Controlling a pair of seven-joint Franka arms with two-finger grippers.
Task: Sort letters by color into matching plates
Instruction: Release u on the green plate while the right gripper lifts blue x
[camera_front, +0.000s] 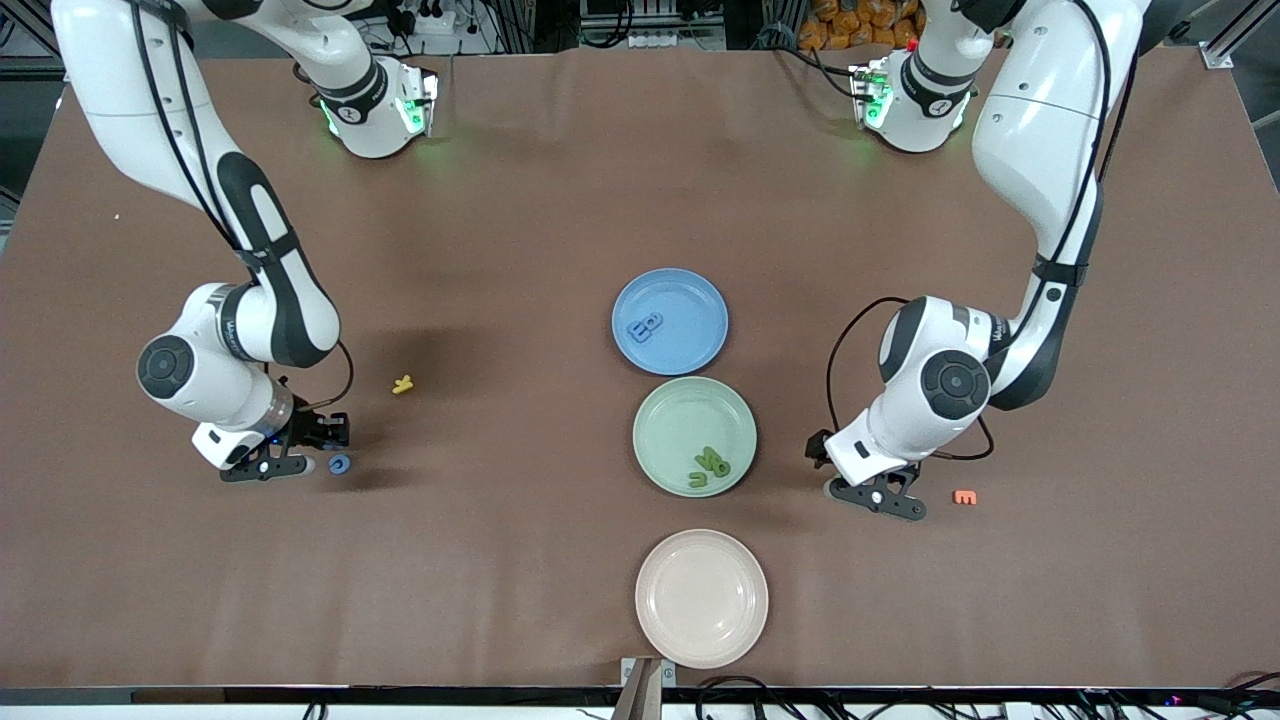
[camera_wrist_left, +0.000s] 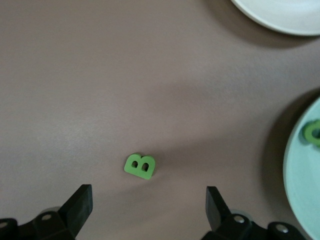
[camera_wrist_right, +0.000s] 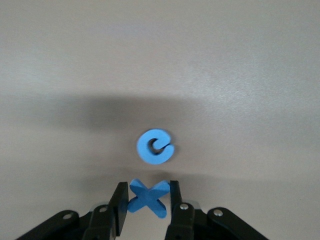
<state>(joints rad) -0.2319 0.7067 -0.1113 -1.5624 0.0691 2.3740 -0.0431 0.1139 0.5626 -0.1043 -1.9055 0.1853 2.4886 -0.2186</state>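
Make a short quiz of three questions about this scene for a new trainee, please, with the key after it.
1. True or false: the right claw is shut on the blue X.
2. Which letter lies on the table under the open left claw? A) green B B) orange E C) yellow Y
3. Which plate has no letters?

Key: 1 true; 2 A; 3 the beige-pink plate.

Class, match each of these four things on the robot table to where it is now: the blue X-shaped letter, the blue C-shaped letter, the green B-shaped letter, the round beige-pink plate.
1. blue X-shaped letter
2. blue C-shaped letter
3. green B-shaped letter
4. round beige-pink plate

a. on the brown table under the open left gripper
b. nearest the front camera
c. between the right gripper's fingers
d. loose on the table beside the right gripper

Pairs: 1-c, 2-d, 3-a, 4-b
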